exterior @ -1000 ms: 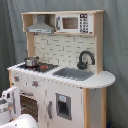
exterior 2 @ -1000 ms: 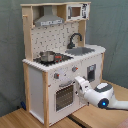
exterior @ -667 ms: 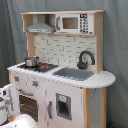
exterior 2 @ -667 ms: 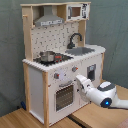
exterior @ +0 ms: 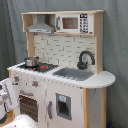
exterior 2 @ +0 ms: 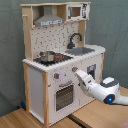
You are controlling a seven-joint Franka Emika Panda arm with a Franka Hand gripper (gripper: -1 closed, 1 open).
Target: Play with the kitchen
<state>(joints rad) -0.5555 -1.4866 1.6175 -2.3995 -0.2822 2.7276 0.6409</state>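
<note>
The toy kitchen [exterior: 65, 95] [exterior 2: 37, 82] is white and light wood, with a grey hood [exterior: 40, 27], a black faucet [exterior: 85, 59], a sink [exterior: 75, 74] and a pot [exterior: 31, 61] on the stovetop. In the second exterior view my gripper [exterior 2: 78, 74] reaches in from the lower right. Its tip sits in front of the kitchen, short of the knobs above the windowed oven door [exterior 2: 64, 96]. In the first exterior view only a white part of my arm [exterior: 5, 97] shows at the left edge, beside the oven door [exterior: 29, 106].
The kitchen stands on a wooden table [exterior 2: 30, 120]. A toy microwave [exterior: 75, 23] sits on the top shelf. A grey curtain [exterior: 117, 45] hangs behind. The white arm body [exterior 2: 111, 92] fills the space in front of the cabinet door [exterior 2: 91, 72].
My gripper has moved up and slightly away from the kitchen front, from below the knobs to level with the right-hand knob.
</note>
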